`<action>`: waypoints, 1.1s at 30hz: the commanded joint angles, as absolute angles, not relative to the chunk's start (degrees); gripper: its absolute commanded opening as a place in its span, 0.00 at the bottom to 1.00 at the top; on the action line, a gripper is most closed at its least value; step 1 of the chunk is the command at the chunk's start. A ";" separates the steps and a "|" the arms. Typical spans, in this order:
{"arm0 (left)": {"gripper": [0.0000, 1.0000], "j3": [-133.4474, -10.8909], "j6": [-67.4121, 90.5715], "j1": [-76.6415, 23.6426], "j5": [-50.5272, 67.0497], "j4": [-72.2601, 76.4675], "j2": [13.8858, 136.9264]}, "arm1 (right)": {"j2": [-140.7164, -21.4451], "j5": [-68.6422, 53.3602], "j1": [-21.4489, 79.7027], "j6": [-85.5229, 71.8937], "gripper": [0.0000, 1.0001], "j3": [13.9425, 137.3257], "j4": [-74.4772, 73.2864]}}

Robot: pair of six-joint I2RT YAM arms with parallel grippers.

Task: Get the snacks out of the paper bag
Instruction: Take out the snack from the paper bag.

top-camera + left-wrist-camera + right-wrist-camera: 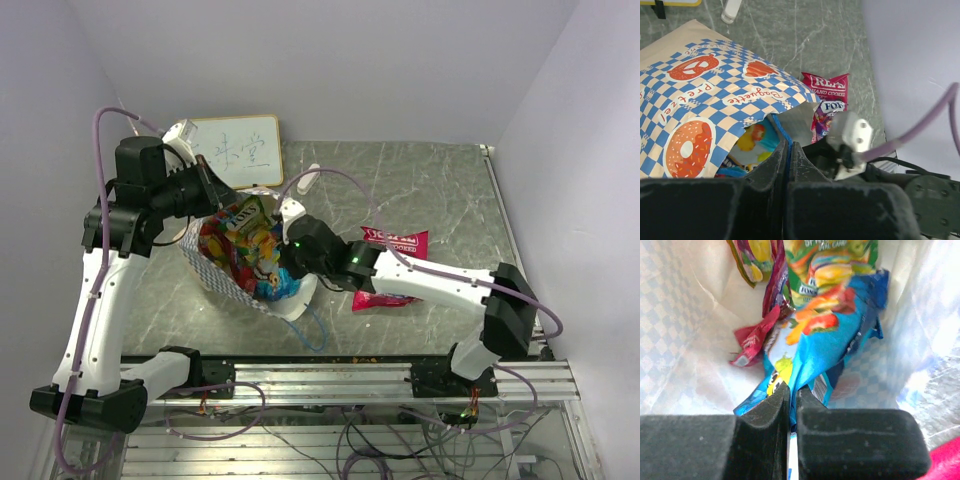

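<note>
Right pincer (791, 390) pinches the blue packet (840, 340) inside the paper bag (680, 315), whose blue cord handle left pincer (789, 147) clamps.

The left arm (95, 290) rises steeply from its base, elbow high, forearm bent rightward. The left hand (788, 146) is closed (barely a slit between the fingers) on the paper bag's blue cord handle. The right arm (440, 285) stretches low and leftward, with the right hand (792, 390) clamped on a blue packet (830, 350).
</note>
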State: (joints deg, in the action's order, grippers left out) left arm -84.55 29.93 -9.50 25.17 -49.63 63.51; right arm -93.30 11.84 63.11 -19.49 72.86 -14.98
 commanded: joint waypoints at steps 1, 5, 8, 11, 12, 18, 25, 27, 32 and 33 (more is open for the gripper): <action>0.07 -85.93 29.72 -9.93 22.89 -50.16 63.63 | -86.89 15.33 62.97 -18.05 0.00 76.49 -9.17; 0.07 -84.84 31.27 -9.93 23.14 -48.86 63.55 | -86.67 13.94 62.85 -17.25 0.00 79.80 -8.32; 0.07 -84.40 31.87 -9.93 22.68 -48.73 63.46 | -86.45 12.05 62.84 -16.50 0.00 83.00 -8.57; 0.07 -83.64 32.52 -9.93 22.37 -48.80 63.49 | -85.38 9.47 62.84 -15.14 0.00 85.05 -7.25; 0.07 -83.34 32.86 -9.93 22.46 -48.71 63.47 | -85.16 9.30 62.84 -15.00 0.00 85.73 -6.95; 0.07 -82.51 33.79 -9.93 22.55 -47.45 63.66 | -83.13 9.20 62.80 -11.45 0.00 91.94 -9.84; 0.07 -82.38 33.64 -9.93 21.78 -47.45 64.64 | -72.90 10.00 62.80 -4.42 0.00 90.26 -14.54; 0.07 -82.40 33.63 -9.93 21.67 -47.40 65.04 | -70.85 13.38 62.83 -3.45 0.00 91.34 -17.33; 0.07 -82.77 33.12 -9.93 21.18 -47.46 66.02 | -68.24 27.34 62.83 -2.50 0.00 93.60 -25.89; 0.07 -82.91 32.99 -9.93 21.16 -47.59 66.21 | -67.97 31.72 62.71 -3.64 0.00 93.56 -27.77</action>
State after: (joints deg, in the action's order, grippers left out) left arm -82.70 33.23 -9.50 22.00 -49.08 65.67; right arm -70.13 15.97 62.98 -4.67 90.80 -25.89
